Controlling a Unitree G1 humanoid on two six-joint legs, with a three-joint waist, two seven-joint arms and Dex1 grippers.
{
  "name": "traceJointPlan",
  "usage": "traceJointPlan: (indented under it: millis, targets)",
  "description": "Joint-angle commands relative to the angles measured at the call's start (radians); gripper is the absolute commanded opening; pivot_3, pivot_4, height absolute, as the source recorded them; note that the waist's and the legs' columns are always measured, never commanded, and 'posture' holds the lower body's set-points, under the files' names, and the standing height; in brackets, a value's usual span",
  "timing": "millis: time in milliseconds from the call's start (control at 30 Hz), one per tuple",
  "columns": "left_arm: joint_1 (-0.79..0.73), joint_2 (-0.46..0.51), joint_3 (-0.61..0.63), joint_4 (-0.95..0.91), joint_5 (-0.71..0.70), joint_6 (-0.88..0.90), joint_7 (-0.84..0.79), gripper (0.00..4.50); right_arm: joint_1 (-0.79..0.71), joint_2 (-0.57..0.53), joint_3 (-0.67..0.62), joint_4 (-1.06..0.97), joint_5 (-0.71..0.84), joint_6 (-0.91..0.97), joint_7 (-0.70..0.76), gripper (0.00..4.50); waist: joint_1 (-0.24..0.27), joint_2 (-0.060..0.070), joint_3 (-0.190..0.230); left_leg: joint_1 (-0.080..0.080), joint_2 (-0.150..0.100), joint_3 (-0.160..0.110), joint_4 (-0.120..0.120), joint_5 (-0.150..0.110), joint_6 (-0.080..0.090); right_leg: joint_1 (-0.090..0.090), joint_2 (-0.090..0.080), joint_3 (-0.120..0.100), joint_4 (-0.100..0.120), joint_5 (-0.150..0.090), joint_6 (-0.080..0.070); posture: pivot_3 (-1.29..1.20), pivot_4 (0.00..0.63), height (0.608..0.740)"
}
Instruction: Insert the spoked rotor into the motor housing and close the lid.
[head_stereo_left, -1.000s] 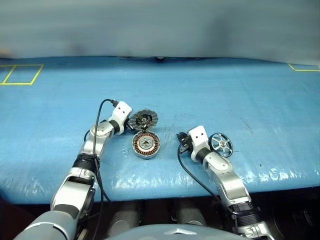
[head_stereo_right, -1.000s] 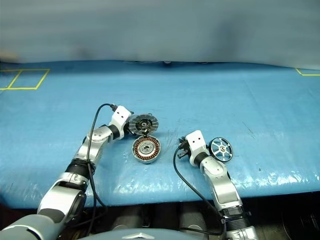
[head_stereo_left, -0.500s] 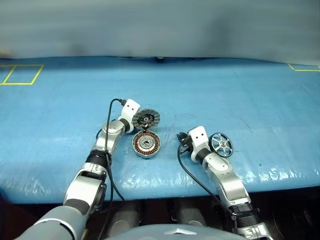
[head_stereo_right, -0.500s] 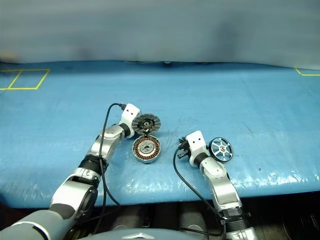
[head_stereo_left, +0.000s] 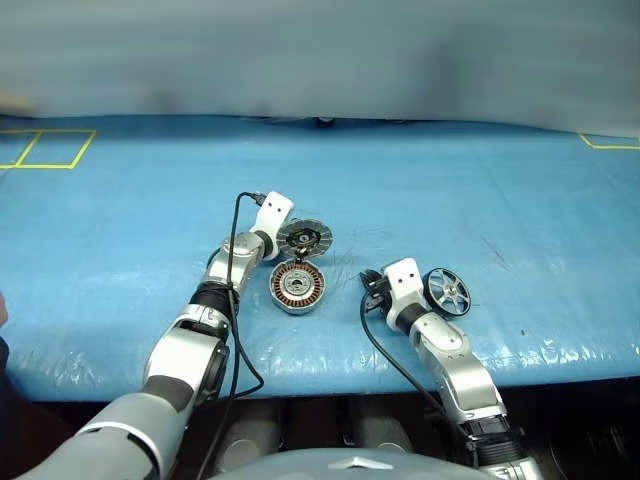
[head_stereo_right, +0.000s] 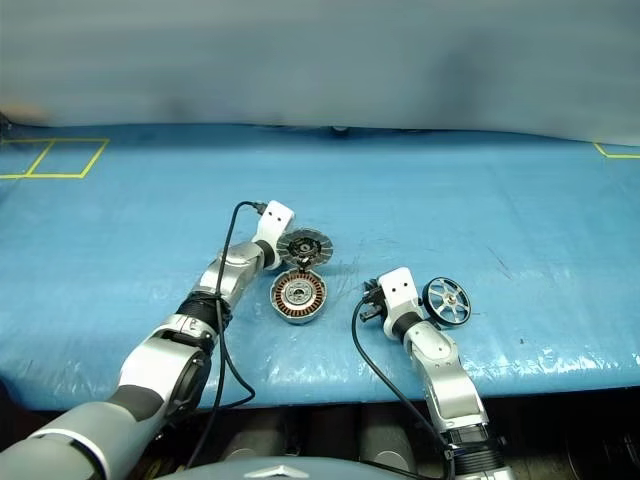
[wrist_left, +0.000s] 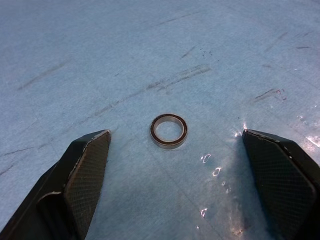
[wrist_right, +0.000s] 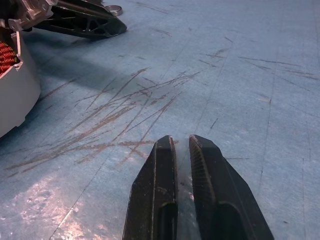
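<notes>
motor housing (head_stereo_left: 296, 287) with bare copper windings

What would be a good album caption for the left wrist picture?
Two wide-open black fingers framing a small thin ring lying flat on the scratched blue table cover.

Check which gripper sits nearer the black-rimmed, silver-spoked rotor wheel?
Right. The right gripper is beside the black-rimmed silver-spoked rotor, which lies just off that wrist's outer side. The left gripper is farther away, by the grey segmented lid.
</notes>
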Motion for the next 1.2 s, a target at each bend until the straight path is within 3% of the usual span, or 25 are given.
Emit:
traceJointPlan:
  millis: [33, 100, 200, 433, 533, 700, 933, 1200]
  targets:
    - [-0.008, -0.017, -0.031, 0.046, 0.033, -0.002, 0.006, 4.32, 0.007, 0.001, -0.010, -0.029, 0.007, 0.008, -0.004, 0.56, 0.001, 0.000, 0.000, 0.001, 0.000, 0.000, 0.000, 0.000, 0.000, 0.001, 0.000, 0.000, 0.000, 0.000, 0.000, 0.00, 0.150, 0.740]
    - [-0.006, -0.016, -0.032, 0.055, 0.040, -0.002, 0.012, 3.89, 0.009, 0.001, -0.011, -0.031, 0.007, 0.008, -0.005, 0.57, 0.001, 0.000, 0.000, 0.001, 0.000, 0.000, 0.000, 0.000, 0.000, 0.001, 0.000, 0.000, 0.000, 0.000, 0.000, 0.00, 0.150, 0.740]
    - [0.003, -0.014, -0.036, 0.055, 0.044, 0.001, 0.007, 2.89, 0.012, 0.000, -0.014, -0.033, 0.006, 0.008, -0.007, 0.57, 0.001, 0.000, 0.000, 0.002, 0.000, 0.000, 0.000, 0.000, 0.000, 0.001, 0.000, 0.000, 0.000, 0.000, 0.000, 0.00, 0.150, 0.740]
    - [0.014, -0.008, -0.032, 0.054, 0.041, 0.005, 0.022, 2.89, 0.012, 0.000, -0.017, -0.033, 0.004, 0.007, -0.008, 0.57, -0.001, 0.000, 0.000, 0.002, 0.000, 0.000, 0.000, 0.000, 0.000, 0.002, 0.000, 0.000, 0.000, 0.000, 0.000, 0.00, 0.150, 0.740]
    - [0.023, -0.006, -0.028, 0.048, 0.040, 0.005, 0.033, 2.29, 0.011, -0.002, -0.015, -0.031, 0.000, 0.008, -0.009, 0.57, -0.002, 0.000, 0.000, 0.003, 0.000, 0.000, 0.000, 0.000, 0.000, 0.002, 0.000, 0.000, 0.000, 0.000, 0.000, 0.00, 0.150, 0.740]
    - [0.039, -0.003, -0.021, 0.033, 0.033, 0.008, 0.047, 0.71, 0.007, -0.003, -0.014, -0.030, -0.001, 0.009, -0.010, 0.57, -0.011, 0.000, 0.000, 0.004, 0.000, 0.000, 0.000, 0.000, 0.000, 0.002, 0.000, 0.000, 0.001, 0.000, 0.000, 0.00, 0.150, 0.740]
    - [0.081, 0.014, 0.001, -0.040, 0.021, -0.005, 0.074, 0.71, 0.005, -0.003, -0.013, -0.027, 0.002, 0.008, -0.004, 0.57, -0.018, 0.000, 0.000, 0.004, 0.000, 0.000, -0.001, 0.000, 0.000, 0.002, 0.000, 0.001, 0.001, 0.000, 0.000, 0.00, 0.150, 0.740]
    - [0.200, 0.067, 0.050, -0.356, -0.006, 0.003, 0.114, 0.71, 0.008, -0.002, -0.011, -0.026, 0.005, 0.008, 0.003, 0.57, -0.018, 0.000, 0.000, 0.003, 0.001, 0.000, -0.003, 0.000, -0.001, 0.000, 0.000, 0.002, 0.000, 0.000, 0.000, 0.00, 0.150, 0.740]
